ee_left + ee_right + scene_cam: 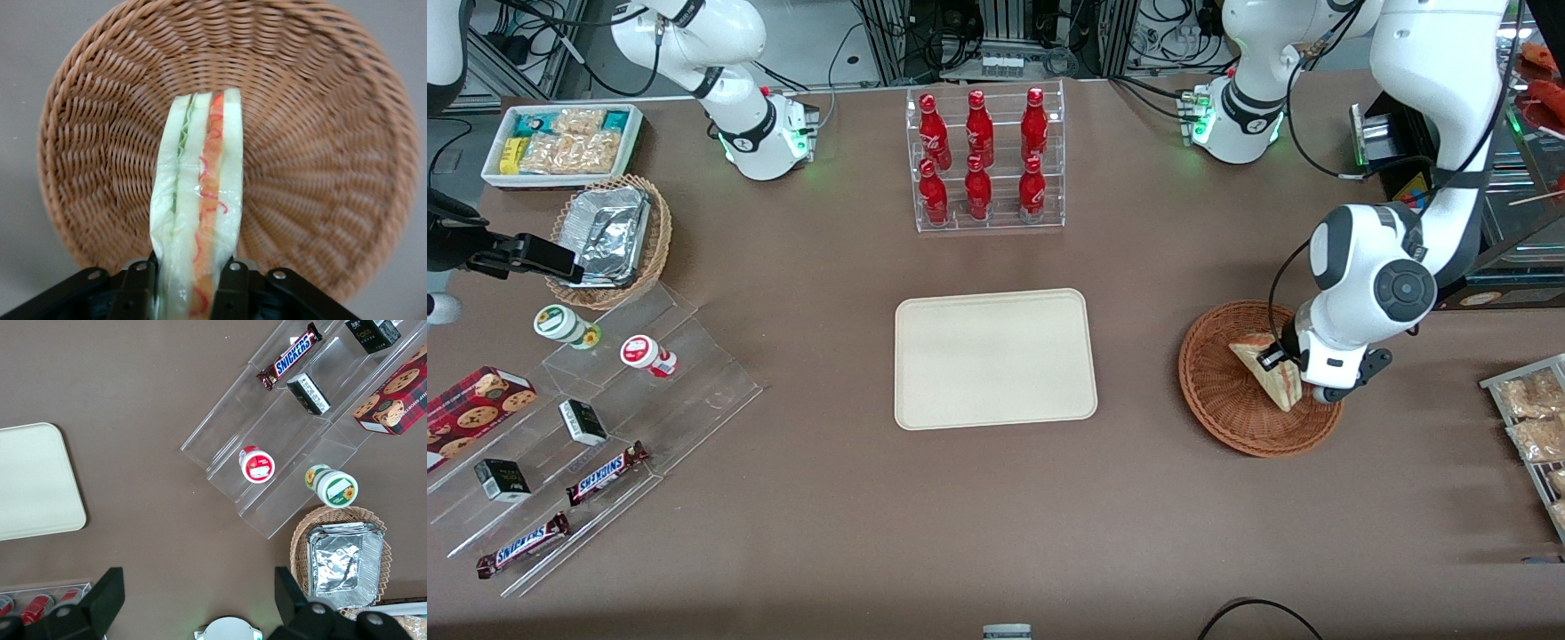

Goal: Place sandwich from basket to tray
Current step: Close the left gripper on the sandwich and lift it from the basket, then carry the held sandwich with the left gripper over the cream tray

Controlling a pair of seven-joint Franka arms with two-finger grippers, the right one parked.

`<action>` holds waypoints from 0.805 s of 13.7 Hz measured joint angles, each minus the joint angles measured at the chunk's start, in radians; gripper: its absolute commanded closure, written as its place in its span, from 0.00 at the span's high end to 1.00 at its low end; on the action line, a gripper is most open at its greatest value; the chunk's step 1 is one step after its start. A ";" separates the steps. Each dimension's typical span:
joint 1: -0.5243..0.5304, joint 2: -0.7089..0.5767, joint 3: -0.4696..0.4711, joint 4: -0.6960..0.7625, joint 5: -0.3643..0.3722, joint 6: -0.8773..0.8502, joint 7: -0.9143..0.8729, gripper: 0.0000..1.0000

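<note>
Tray [996, 358] — beige, bare, mid-table. Basket [1221, 384] — reddish-brown wicker, toward the working arm's end. Sandwich [1266, 369] — wedge inside the basket, filling edge showing. Gripper [1282, 359] — over the basket, fingers [230, 293] clamped on the sandwich.

table [800, 293]: brown, carries everything
tray [994, 357]: flat on table, mid-table
bottle rack [985, 160]: farther from front camera than tray
basket [1232, 396]: beside tray, toward working arm's end
gripper [1279, 359]: over basket, clamped on sandwich [1267, 369]
foil-container basket [618, 236]: toward parked arm's end
acrylic steps [605, 427]: nearer front camera than foil-container basket
</note>
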 measured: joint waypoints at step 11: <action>-0.427 0.173 -0.025 0.355 -0.022 -0.202 0.013 0.00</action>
